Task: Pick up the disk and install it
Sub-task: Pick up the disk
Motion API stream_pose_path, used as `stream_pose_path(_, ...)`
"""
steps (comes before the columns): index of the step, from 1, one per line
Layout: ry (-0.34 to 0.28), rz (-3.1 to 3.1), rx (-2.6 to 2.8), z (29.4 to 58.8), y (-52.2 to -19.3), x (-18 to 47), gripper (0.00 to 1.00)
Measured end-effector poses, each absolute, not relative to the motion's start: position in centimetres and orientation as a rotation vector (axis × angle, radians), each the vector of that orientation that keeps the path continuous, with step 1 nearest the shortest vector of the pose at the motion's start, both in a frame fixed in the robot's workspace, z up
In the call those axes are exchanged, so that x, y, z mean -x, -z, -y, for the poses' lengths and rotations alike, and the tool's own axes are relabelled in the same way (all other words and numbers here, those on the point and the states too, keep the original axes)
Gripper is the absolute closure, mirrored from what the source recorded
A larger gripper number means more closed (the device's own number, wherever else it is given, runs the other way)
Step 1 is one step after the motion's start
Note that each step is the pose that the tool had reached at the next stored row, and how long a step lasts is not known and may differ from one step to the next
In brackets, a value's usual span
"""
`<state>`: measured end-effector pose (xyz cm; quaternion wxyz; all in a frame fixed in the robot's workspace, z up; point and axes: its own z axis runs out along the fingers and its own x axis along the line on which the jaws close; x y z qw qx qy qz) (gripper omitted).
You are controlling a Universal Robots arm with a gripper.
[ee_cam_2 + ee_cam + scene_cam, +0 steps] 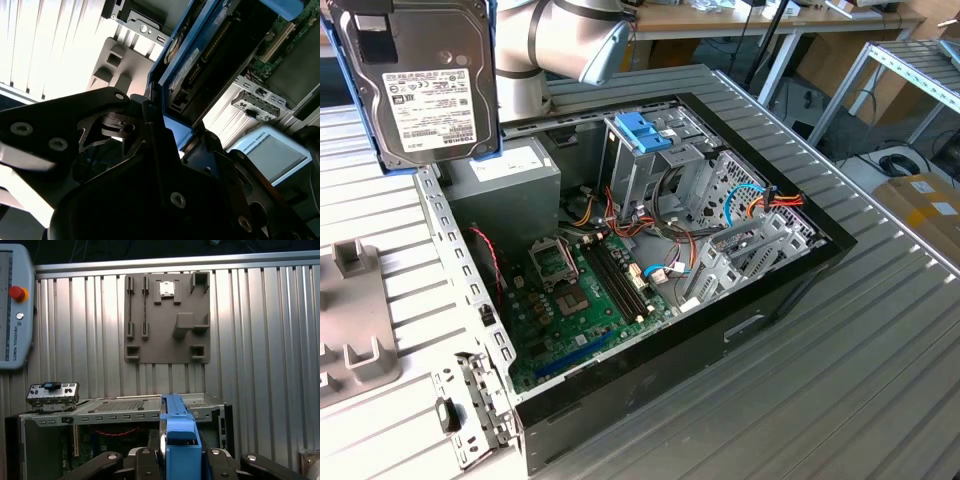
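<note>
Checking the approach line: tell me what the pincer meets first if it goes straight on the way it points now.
Likely the silver perforated metal rim of the open computer case: the dark grey disk in its light-blue frame, clamped in the pincer, leads and lines up with it. Depth is unclear.

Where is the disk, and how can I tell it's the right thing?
Find the big open computer case. Above its corner at the exterior view's left, the claw holds the disk up. It's flat, dark, white-labelled and blue-edged, unlike the grey box below.
</note>
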<state>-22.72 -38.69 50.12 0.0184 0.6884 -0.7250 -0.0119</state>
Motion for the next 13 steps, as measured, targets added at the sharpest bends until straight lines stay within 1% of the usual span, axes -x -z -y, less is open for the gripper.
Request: stream_pose_path(13, 0.036, 2.251, -2.137, 38.69, -50.03, 22.31, 0.63)
